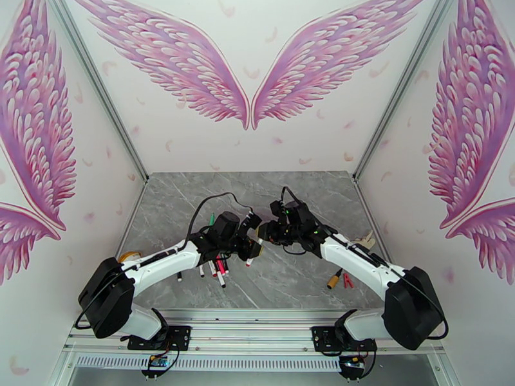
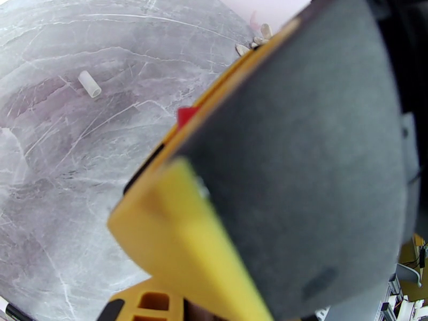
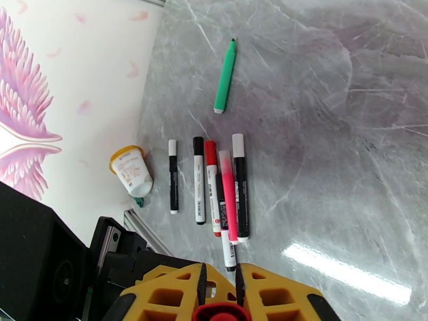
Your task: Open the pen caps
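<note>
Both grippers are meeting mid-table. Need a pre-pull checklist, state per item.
1. Right gripper shut on the red cap: ok.
2. Left gripper shut: ok. A red sliver shows at the right gripper's fingers.
3. Left grip on a pen barrel: cannot tell, the barrel is hidden behind the fingers.
4. Cap already off: cannot tell.
5. Spare pens lying in a row on the table, with the green pen apart from them: ok.
6. Grippers tip to tip in the top view, above the table: ok.
</note>
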